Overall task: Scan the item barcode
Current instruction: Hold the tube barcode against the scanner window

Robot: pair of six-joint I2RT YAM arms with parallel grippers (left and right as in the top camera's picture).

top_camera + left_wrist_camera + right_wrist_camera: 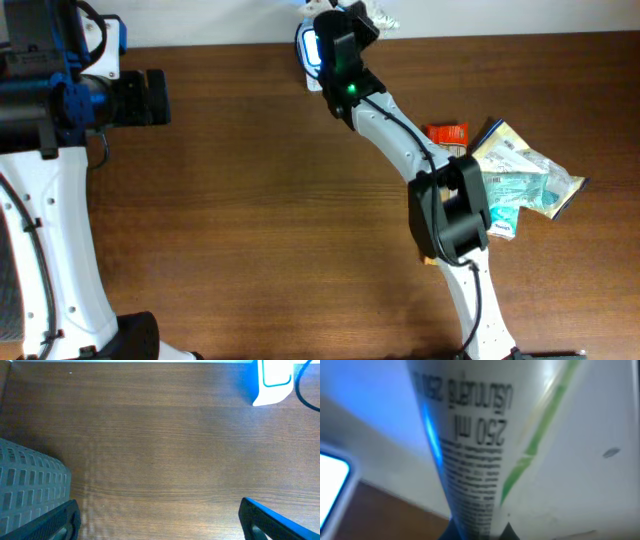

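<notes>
A: So, where's the item (480,435)?
B: Pinched in the closed right gripper (352,25), at the far edge of the table (250,220) by the scanner (309,47). Blue light falls on its print, likely to catch the barcode.
A: And the left gripper (155,97)?
B: Wide open, empty, parked well aside, probably to keep clear.

White tube (485,435) — green stripe, black print
</notes>
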